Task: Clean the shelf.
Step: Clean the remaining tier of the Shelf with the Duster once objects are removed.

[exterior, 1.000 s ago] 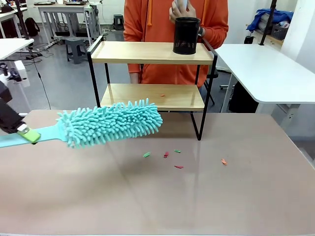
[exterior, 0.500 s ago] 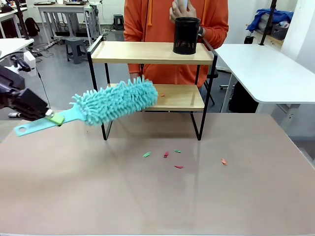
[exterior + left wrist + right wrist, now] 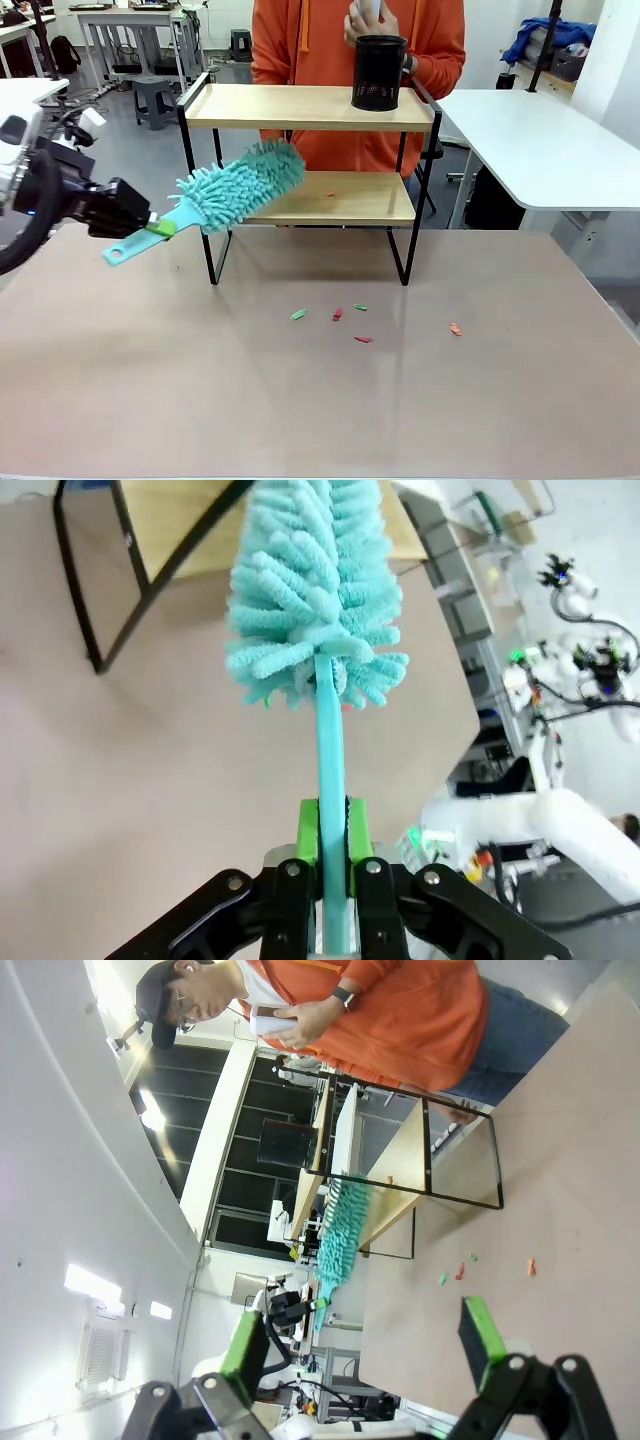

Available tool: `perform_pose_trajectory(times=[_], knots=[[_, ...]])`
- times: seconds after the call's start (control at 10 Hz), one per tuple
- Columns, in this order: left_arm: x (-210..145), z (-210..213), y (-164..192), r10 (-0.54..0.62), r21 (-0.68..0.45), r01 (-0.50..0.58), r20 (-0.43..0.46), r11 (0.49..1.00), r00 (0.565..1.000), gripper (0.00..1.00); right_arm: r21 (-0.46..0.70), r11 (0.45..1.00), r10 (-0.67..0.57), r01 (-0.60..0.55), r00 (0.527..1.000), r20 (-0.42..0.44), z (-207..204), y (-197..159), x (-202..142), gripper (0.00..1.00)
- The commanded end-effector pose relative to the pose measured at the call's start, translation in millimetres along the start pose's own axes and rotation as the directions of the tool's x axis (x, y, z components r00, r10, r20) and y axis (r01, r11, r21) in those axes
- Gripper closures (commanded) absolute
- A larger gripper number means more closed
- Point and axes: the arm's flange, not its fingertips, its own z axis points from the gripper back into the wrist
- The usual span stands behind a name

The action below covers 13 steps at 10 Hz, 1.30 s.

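The shelf [image 3: 300, 106] stands at the table's far side, two light wooden boards in a thin black frame. My left gripper [image 3: 160, 228] is shut on the handle of a teal fluffy duster [image 3: 240, 184], left of the shelf. The duster head slants up across the shelf's left end, between the two boards. In the left wrist view the green pads [image 3: 309, 832] clamp the teal handle [image 3: 328, 750], with the duster head [image 3: 315, 590] before the shelf frame [image 3: 150, 570]. A small red scrap [image 3: 330, 194] lies on the lower board. My right gripper [image 3: 360, 1345] is open and holds nothing; the shelf [image 3: 405, 1150] is far from it.
A black mesh cup [image 3: 379, 72] stands on the top board's right end. A person in an orange hoodie [image 3: 330, 40] stands behind the shelf. Several small coloured scraps [image 3: 337, 314] lie on the brown table [image 3: 320, 400] in front of the shelf. A white table [image 3: 540, 140] stands at the right.
My left arm has swung the duster towards the shelf. Its head went from over the table to the shelf's left end.
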Motion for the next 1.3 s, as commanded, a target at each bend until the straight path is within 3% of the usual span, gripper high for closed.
perform_pose_trajectory(times=[0.0,0.1,0.3,0.8,1.2], knots=[[7.1,-31.1,-13.6,0.002,0.021,-0.005,0.102,1.0,0.995,0.88,0.021,0.999,0.027,-0.027,1.0,0.015,-1.2,0.8,2.5,0.0],[11.3,-40.5,-15.5,0.015,0.033,-0.019,0.132,0.999,0.991,0.88,0.021,0.999,0.027,-0.027,1.0,0.015,-1.2,0.8,2.5,0.0],[16.8,-57.6,-14.3,0.042,0.041,-0.045,0.068,0.998,0.997,0.88,0.021,0.999,0.027,-0.027,1.0,0.015,-1.2,0.8,2.5,0.0],[29.4,-82.1,-26.0,0.055,0.025,-0.055,0.012,0.998,0.998,0.88,0.021,0.999,0.027,-0.027,1.0,0.015,-1.2,0.8,2.5,0.0],[20.1,-68.8,-39.8,0.0,-0.099,-0.029,-0.274,0.995,0.962,0.88,0.021,0.999,0.027,-0.027,1.0,0.015,-1.2,0.8,2.5,0.0]])
